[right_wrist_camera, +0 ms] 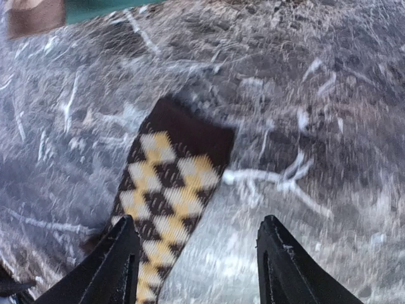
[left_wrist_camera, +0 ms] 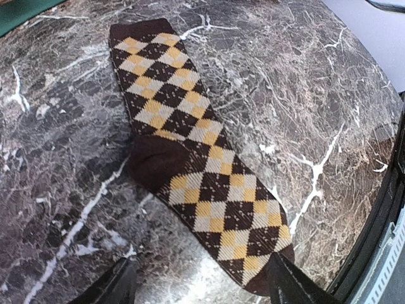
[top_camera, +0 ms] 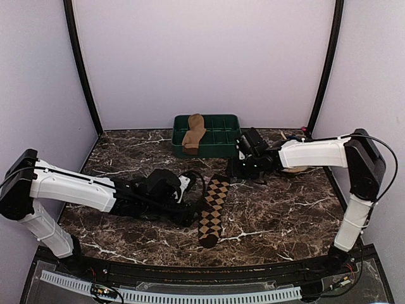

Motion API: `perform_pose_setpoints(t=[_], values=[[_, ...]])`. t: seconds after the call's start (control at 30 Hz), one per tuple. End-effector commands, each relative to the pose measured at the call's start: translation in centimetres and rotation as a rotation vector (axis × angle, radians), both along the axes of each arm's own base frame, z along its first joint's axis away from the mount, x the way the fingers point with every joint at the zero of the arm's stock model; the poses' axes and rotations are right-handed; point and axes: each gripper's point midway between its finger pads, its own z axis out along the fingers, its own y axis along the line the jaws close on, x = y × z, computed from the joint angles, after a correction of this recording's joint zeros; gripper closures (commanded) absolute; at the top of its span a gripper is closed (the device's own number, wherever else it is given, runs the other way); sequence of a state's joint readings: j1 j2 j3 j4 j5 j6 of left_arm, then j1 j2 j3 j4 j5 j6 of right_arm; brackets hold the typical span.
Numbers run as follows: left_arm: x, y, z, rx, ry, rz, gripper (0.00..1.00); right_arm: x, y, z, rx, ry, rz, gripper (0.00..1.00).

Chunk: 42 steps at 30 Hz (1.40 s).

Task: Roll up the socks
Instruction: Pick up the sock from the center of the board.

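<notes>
Risk: left gripper (left_wrist_camera: 202,285) and right gripper (right_wrist_camera: 199,266), both spread wide over argyle sock (top_camera: 212,210) ends, may pinch 1 layer, skewing roll; tan sock (top_camera: 193,134) sits on tray (top_camera: 223,126)

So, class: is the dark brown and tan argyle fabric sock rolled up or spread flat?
Spread flat: the dark brown and tan argyle fabric sock lies full length on the marble tabletop, both ends visible.

Table (top_camera: 285,215), likely marble — argyle sock (top_camera: 212,209), tray (top_camera: 218,152)
</notes>
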<state>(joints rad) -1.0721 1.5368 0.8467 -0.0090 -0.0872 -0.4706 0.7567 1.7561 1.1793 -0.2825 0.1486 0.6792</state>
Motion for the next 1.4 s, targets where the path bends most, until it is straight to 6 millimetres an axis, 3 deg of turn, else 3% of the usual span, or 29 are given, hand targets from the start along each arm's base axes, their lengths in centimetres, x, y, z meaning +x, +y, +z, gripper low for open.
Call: perform_pose_setpoints(t=[0.0, 0.27, 0.63, 0.87, 1.2, 1.37], values=[[-0.9, -0.3, 0.2, 0.001, 0.038, 0.017, 0.31, 2.8, 1.0, -1.4, -0.008, 0.008, 0.068, 0.42], [-1.8, -1.1, -1.2, 0.027, 0.076, -0.009, 0.45, 5.4, 1.9, -4.5, -0.017, 0.063, 0.080, 0.43], [-2.1, -2.2, -2.0, 0.034, 0.097, -0.033, 0.60, 4.9, 1.9, -7.3, -0.042, 0.127, 0.088, 0.45], [-2.0, -2.6, -2.5, 0.045, 0.098, -0.040, 0.61, 4.3, 1.6, -9.2, -0.055, 0.166, 0.086, 0.50], [-2.0, -3.2, -3.6, 0.069, 0.121, -0.032, 0.62, 2.8, 1.3, -10.4, -0.074, 0.204, 0.108, 0.68], [-1.9, -3.3, -4.0, 0.080, 0.132, -0.022, 0.62, 1.5, 1.2, -11.0, -0.111, 0.219, 0.126, 0.69]])
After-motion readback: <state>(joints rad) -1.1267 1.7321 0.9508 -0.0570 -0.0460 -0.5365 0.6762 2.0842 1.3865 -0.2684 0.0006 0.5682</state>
